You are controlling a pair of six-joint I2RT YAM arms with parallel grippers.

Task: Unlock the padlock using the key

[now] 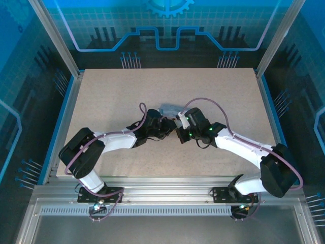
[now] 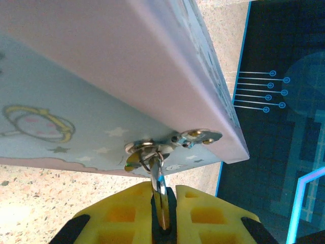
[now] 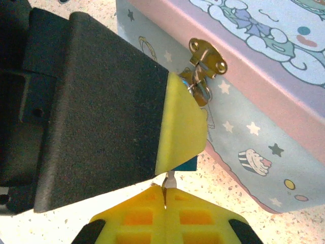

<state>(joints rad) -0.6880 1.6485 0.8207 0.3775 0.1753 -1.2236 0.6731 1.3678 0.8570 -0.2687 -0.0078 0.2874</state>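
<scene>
Where the arms meet at the middle of the worktop (image 1: 111, 96), the top view shows the left gripper (image 1: 163, 128) and right gripper (image 1: 181, 133) tip to tip beside the tin (image 1: 170, 109).

Left wrist view: yellow fingers (image 2: 122, 218) clamped on the padlock (image 2: 161, 199), whose shackle (image 2: 151, 161) hangs from the tin's hasp (image 2: 195, 136).

Right wrist view: fingers (image 3: 132, 218) pressed together on the key (image 3: 169, 179), its long axis pointing up at the blue padlock body (image 3: 187, 163) just above. The keyhole is hidden, and insertion probably falls to the right arm.
</scene>
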